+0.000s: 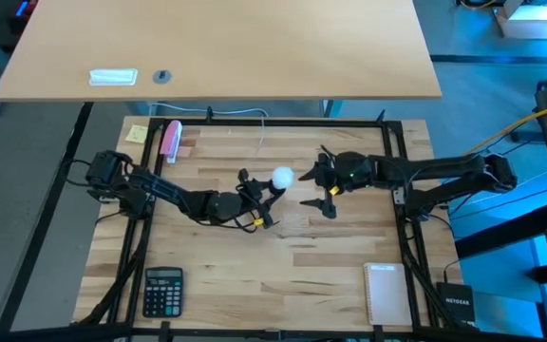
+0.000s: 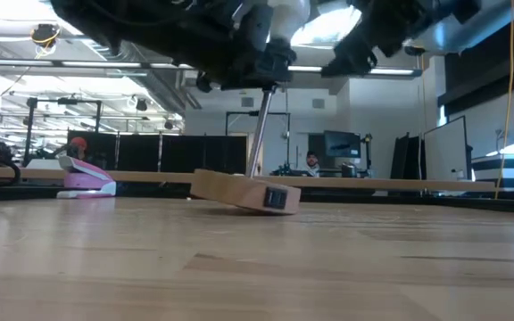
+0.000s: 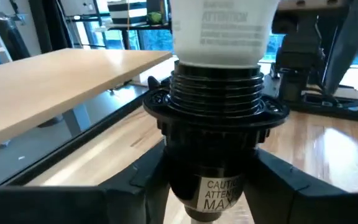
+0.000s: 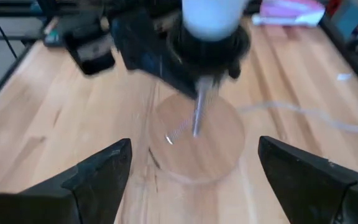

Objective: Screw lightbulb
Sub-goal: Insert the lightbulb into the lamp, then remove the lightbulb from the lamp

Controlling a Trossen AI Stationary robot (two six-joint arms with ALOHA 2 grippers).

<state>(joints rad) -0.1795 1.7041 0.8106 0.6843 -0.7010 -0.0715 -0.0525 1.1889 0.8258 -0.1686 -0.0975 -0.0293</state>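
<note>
The white lightbulb [image 1: 282,177] sits with its screw base in the black socket [image 3: 213,118] of a small lamp. The lamp has a thin metal rod [image 2: 261,125] and a round wooden disc base [image 2: 244,192]. The lamp is tilted. My left gripper [image 1: 257,203] is partly open around the socket at mid-table. My right gripper [image 1: 308,188] is open, just to the right of the bulb and level with it. Its fingers [image 4: 98,174] stand apart and touch nothing. The bulb also shows in the right wrist view [image 4: 211,15]. My left gripper has the black socket's lower body [image 3: 211,180] between its two fingers, below the threaded collar. The fingers come level from the table's left. The bulb stands out of the socket's far end. The lamp is tilted, its wooden base [image 4: 197,146] slanting low over the table.
A pink stapler [image 1: 171,141] and a yellow note [image 1: 138,133] lie at the far left. A calculator [image 1: 163,290] is at the near left and a notebook [image 1: 387,293] at the near right. A thin white cord [image 4: 303,115] runs across the wood.
</note>
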